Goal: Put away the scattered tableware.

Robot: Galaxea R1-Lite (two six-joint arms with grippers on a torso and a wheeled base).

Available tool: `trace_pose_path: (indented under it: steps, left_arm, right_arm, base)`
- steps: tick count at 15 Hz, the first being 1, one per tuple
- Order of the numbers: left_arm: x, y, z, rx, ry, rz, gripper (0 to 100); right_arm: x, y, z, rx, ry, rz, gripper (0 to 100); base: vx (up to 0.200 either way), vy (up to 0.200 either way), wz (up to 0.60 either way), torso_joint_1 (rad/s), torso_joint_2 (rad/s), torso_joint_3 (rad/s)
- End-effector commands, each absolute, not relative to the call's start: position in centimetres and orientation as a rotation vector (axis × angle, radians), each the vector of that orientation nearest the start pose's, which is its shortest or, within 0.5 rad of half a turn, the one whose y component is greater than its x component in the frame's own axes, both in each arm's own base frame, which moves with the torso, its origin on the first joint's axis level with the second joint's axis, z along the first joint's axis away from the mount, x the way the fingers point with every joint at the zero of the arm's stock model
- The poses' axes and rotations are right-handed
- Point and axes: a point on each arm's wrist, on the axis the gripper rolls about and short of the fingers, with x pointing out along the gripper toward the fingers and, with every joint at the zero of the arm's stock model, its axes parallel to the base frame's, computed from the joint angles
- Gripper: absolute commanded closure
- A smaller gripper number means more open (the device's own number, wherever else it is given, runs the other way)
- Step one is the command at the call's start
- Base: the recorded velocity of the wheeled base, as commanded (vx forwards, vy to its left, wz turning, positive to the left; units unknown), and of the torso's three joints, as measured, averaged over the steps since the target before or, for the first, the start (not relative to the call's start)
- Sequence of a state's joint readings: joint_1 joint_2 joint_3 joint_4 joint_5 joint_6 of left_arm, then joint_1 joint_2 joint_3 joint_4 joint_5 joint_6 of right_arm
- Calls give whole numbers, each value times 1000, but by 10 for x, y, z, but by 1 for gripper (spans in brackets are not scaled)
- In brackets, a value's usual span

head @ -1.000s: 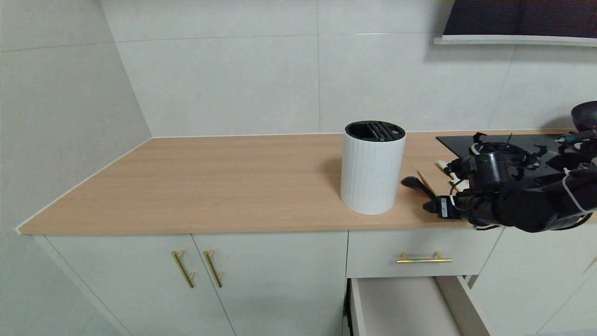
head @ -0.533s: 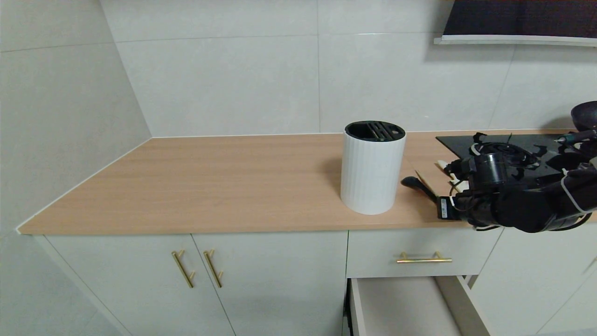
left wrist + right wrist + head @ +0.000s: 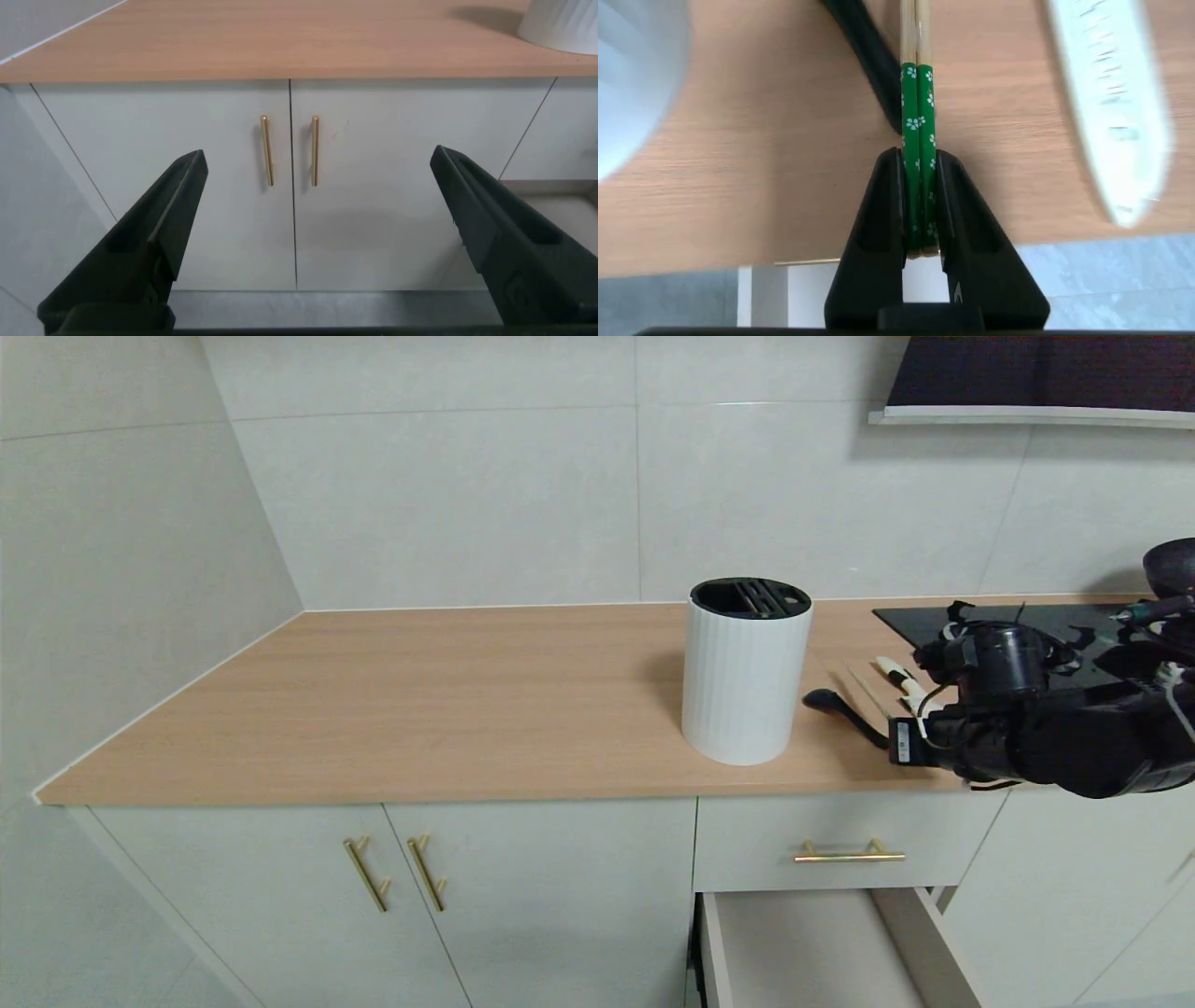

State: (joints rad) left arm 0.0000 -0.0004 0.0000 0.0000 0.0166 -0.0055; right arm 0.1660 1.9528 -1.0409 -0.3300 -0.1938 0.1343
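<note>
Right gripper (image 3: 918, 177) was clamped on the green-ended chopsticks (image 3: 917, 93) by the bench (image 3: 757, 177) edge, near the white holder (image 3: 744, 686); left gripper (image 3: 320, 168) gaped wide.

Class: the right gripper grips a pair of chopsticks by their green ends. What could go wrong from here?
1. The right gripper holds the chopsticks only near their ends; they may droop or splay.
2. The black spoon lies close beside them and could get dragged.
3. The white holder has narrow slots; tips could miss.
</note>
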Motion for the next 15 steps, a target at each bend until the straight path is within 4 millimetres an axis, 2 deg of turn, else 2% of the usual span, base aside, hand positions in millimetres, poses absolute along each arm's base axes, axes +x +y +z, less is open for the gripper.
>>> trace_pose_path:
  steps: [1, 2, 3, 4, 5, 9, 10, 11, 12, 15]
  left_arm:
    - [-23, 0, 75, -6, 0, 17, 0]
    - [-23, 0, 75, -6, 0, 17, 0]
    - [-23, 0, 75, -6, 0, 17, 0]
    - [-23, 0, 75, -6, 0, 17, 0]
    - [-23, 0, 75, -6, 0, 17, 0]
    - [-23, 0, 75, -6, 0, 17, 0]
    - [-23, 0, 75, -6, 0, 17, 0]
    - [-23, 0, 75, -6, 0, 17, 0]
    - [-23, 0, 75, -6, 0, 17, 0]
    - [-23, 0, 75, -6, 0, 17, 0]
  right_arm:
    - [319, 50, 172, 45, 474, -58, 100]
    - [307, 48, 178, 47, 463, -57, 100]
    - [284, 44, 189, 53, 438, -49, 100]
    - [284, 44, 189, 53, 438, -49, 100]
    - [257, 39, 200, 58, 413, -46, 100]
    - [204, 33, 215, 56, 483, 0, 100]
    - [179, 31, 221, 76, 515, 91, 100]
    - [172, 31, 222, 85, 536, 132, 100]
    - [157, 29, 218, 83, 618, 198, 100]
    - [144, 27, 209, -29, 720, 245, 100]
  base:
    - [0, 0, 0, 0, 0, 0]
    - [0, 0, 0, 0, 0, 0]
    - [0, 0, 0, 0, 0, 0]
    - [0, 0, 0, 0, 0, 0]
    - [0, 0, 0, 0, 0, 0]
    - [0, 0, 0, 0, 0, 0]
    - [0, 0, 0, 0, 0, 0]
    - [0, 0, 0, 0, 0, 0]
    - [0, 0, 0, 0, 0, 0]
    - [0, 0, 0, 0, 0, 0]
